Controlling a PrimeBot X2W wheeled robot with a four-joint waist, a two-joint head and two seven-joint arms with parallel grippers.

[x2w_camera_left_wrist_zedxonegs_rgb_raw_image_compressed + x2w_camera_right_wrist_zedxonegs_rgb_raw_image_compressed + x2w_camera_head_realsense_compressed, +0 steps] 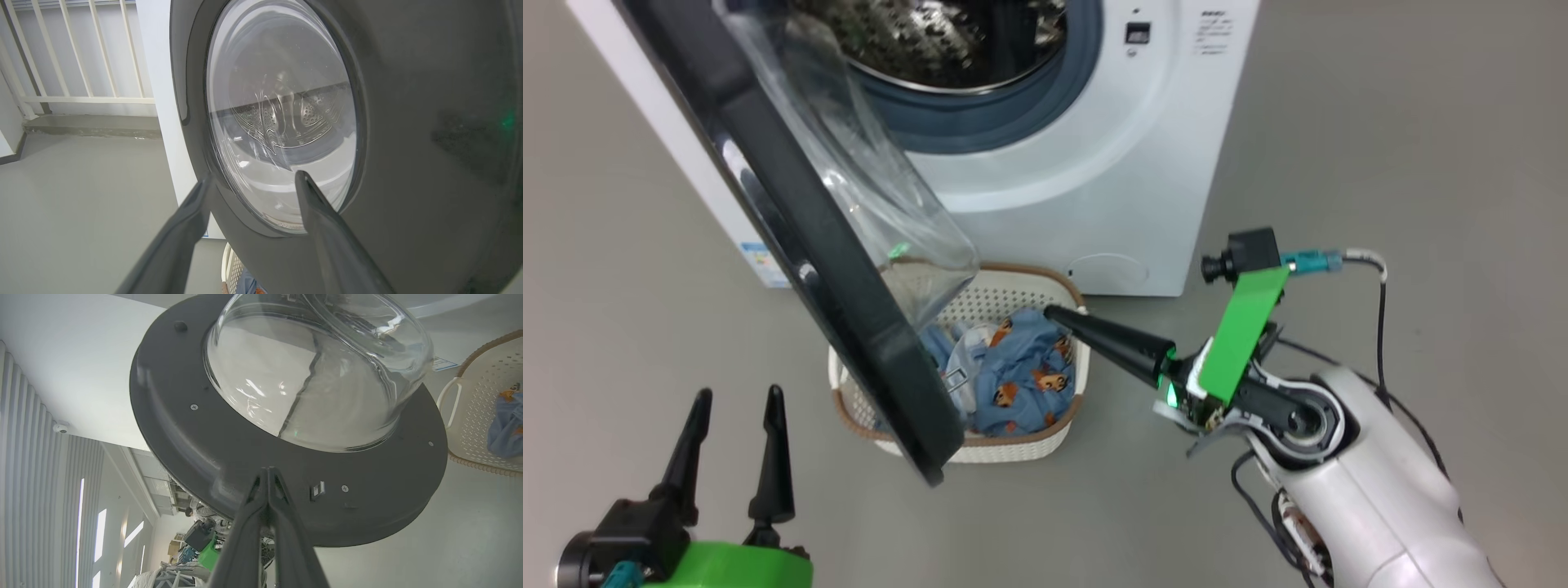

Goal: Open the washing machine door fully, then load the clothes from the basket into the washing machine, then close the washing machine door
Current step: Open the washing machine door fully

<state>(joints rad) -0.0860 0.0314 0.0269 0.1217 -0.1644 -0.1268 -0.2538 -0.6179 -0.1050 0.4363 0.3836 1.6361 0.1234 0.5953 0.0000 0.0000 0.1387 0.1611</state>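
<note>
Near left, our left jaws hang released and empty. Our right jaws, clenched on nothing, point at the inner face of the door (833,294), above the clothes (1025,376) in the basket (1029,282). The half-open door overhangs them, so a slipping push could leave loading blocked.

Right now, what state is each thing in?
washing machine door: open, swung out above the basket.
washing machine: drum mouth uncovered.
basket: on the floor, holding the clothes.
clothes: piled in the basket.
left gripper: open, empty.
right gripper: shut, empty, tips by the door.
</note>
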